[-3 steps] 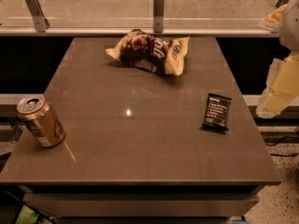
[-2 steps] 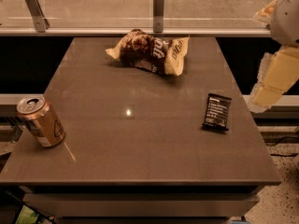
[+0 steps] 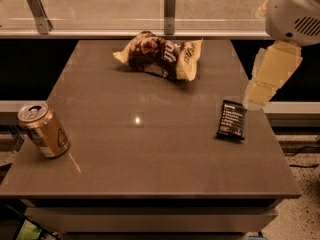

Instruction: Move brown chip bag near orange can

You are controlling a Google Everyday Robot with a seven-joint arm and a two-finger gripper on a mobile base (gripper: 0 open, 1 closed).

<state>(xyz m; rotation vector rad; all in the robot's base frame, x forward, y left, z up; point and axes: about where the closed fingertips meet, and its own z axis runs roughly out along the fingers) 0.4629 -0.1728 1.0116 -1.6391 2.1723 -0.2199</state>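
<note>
A brown chip bag [image 3: 162, 56] lies crumpled at the upper centre of the frame on a grey-brown table [image 3: 150, 169], well apart from the orange can [image 3: 44, 130] standing at the lower left. At the right, the robot's gripper [image 3: 260, 90] hangs just up and right of 1 black wrapper [image 3: 231, 120]; it is wide open.
</note>
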